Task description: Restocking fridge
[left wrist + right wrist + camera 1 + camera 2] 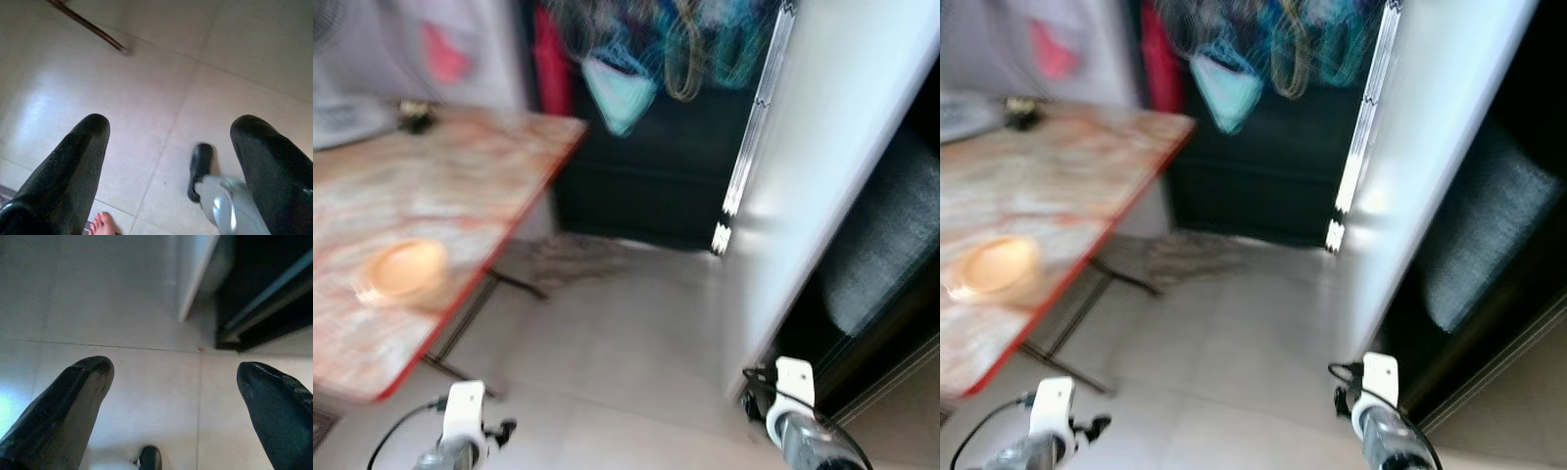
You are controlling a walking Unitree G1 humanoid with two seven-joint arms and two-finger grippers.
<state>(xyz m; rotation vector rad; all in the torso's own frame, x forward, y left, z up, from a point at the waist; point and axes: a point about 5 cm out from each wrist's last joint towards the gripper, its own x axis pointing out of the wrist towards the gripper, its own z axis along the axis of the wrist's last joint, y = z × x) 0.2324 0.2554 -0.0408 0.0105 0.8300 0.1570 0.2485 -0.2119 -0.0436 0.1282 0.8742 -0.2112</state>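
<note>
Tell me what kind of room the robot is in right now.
Probably a home kitchen or dining corner, though the picture is blurred: a white fridge door stands open on the right, a marble-patterned folding table holds a small orange bowl, and the floor is pale tile.

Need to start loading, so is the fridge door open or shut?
Open. The white fridge door stands swung out, edge toward the camera, with a dark gap beside it. Contents too blurred to tell.

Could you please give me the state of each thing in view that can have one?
Fridge door: open.
Left gripper: open, empty, hanging over the floor.
Right gripper: open, empty, hanging over the floor.
Orange bowl: upright on the table; contents too blurred to tell.
</note>
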